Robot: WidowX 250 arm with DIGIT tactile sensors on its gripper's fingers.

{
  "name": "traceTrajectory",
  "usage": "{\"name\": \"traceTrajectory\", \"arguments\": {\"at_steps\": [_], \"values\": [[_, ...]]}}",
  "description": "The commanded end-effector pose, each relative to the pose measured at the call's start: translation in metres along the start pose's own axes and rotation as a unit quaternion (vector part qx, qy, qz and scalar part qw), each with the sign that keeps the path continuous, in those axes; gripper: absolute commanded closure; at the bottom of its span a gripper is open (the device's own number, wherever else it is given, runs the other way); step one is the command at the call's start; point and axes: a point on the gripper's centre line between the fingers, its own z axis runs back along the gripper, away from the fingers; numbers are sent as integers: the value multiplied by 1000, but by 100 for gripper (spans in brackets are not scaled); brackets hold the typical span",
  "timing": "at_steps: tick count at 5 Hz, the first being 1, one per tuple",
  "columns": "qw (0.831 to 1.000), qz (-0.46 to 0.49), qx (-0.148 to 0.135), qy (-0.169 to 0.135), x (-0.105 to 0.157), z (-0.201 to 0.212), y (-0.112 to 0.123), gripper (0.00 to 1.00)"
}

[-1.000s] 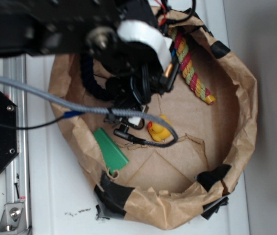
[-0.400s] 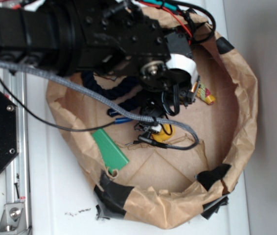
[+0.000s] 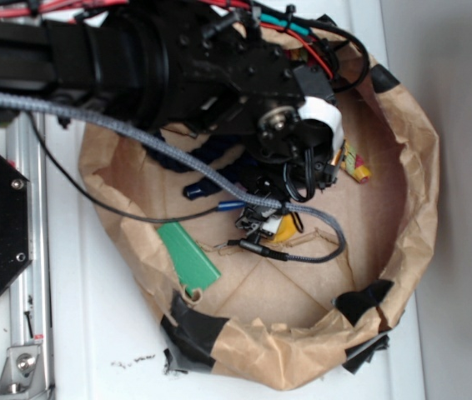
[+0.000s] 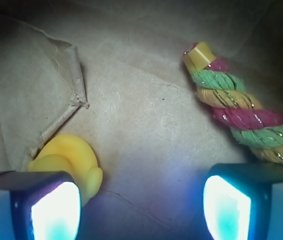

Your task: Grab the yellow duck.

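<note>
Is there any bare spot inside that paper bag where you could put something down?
Yes: the bare floor between the green wedge and the paper bag's near taped rim. It is crowded under the gripper, where the yellow duck and striped rope lie.

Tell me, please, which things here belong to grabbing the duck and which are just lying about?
For the job:
- duck, beside the left finger
- end effector, open

Lying about:
- striped rope
- green wedge
- blue rope
- paper bag holding them all
</note>
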Motion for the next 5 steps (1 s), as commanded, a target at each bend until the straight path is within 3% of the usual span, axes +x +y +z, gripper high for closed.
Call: {"name": "traceTrajectory", "arguments": {"at_steps": [1, 2, 4, 5], "values": [[998, -51, -30, -30, 28, 20, -35, 0], [997, -67, -37, -28, 34, 23, -47, 0], [997, -55, -50, -11, 34, 12, -43, 0], [998, -29, -54, -15, 32, 12, -38, 100]]}}
